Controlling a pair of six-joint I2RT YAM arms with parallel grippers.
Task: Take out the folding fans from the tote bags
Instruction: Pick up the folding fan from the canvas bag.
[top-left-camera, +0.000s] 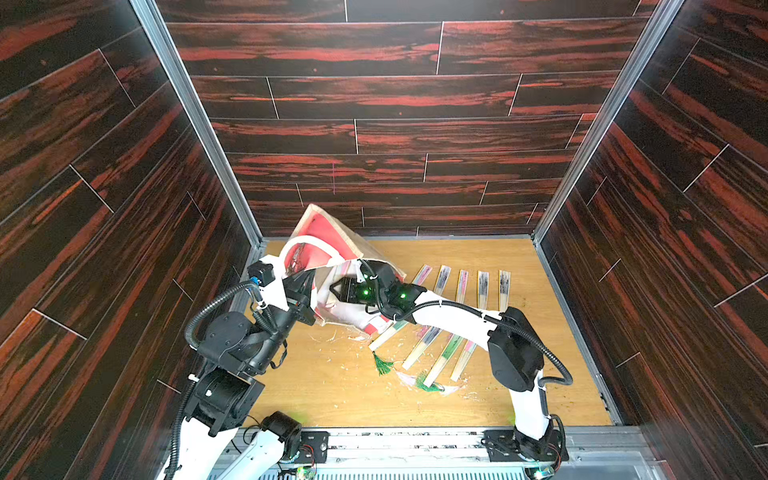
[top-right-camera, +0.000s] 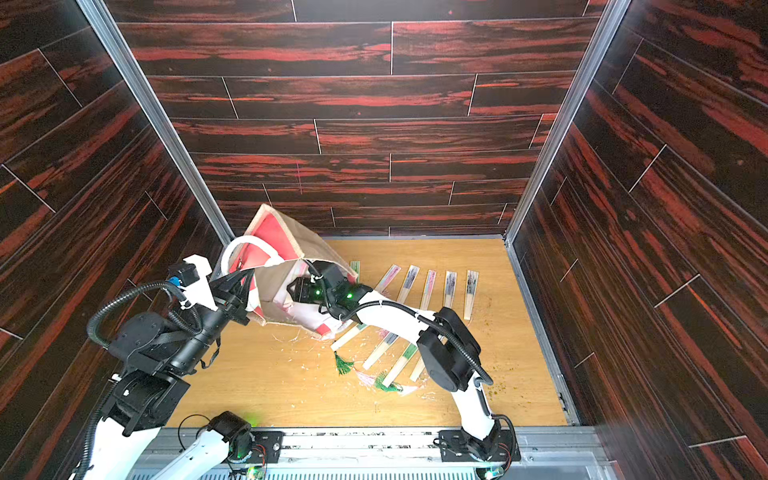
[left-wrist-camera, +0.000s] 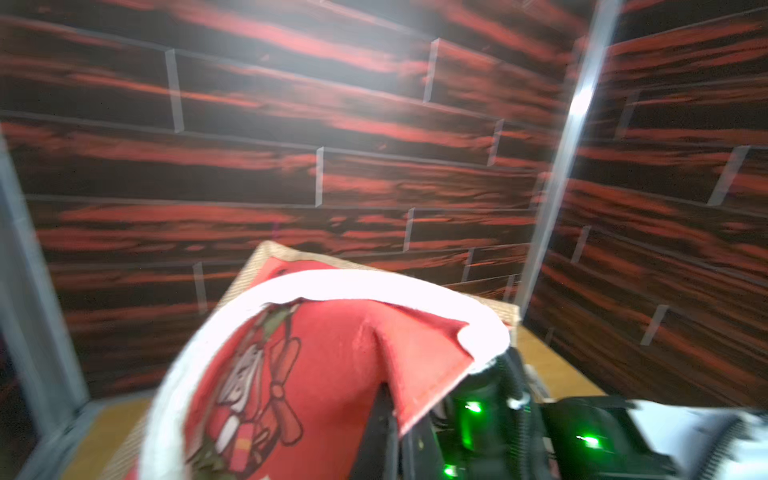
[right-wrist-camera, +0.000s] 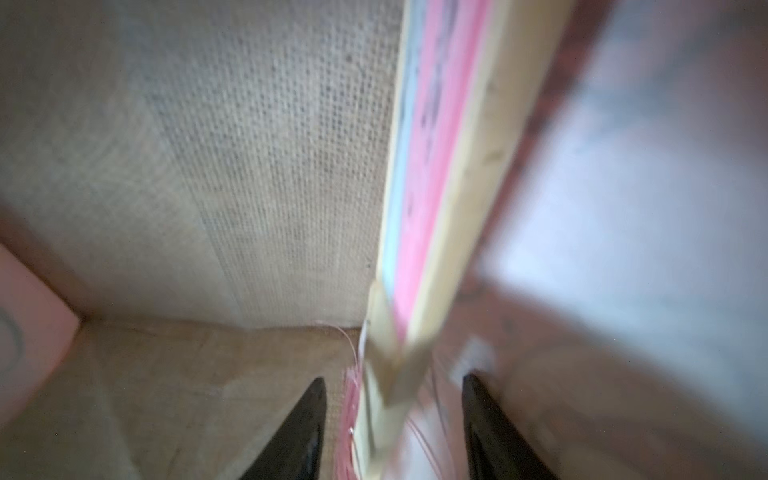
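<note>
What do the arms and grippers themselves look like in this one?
The left arm and right arm have white links with black joint housings, and black ribbed hoses run alongside. Green lights glow near the right wrist. Left gripper and right gripper have black, tapered fingers.

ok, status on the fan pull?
Left pincer shut on tote bag rim, bag tipped. Right pincer open inside, straddling pink fan, not yet gripped. Loose tassel threads near jaws.

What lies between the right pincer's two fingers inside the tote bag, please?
A closed pink folding fan, tassel threads beside it, with gaps to both fingers; the right wrist view shows this.
</note>
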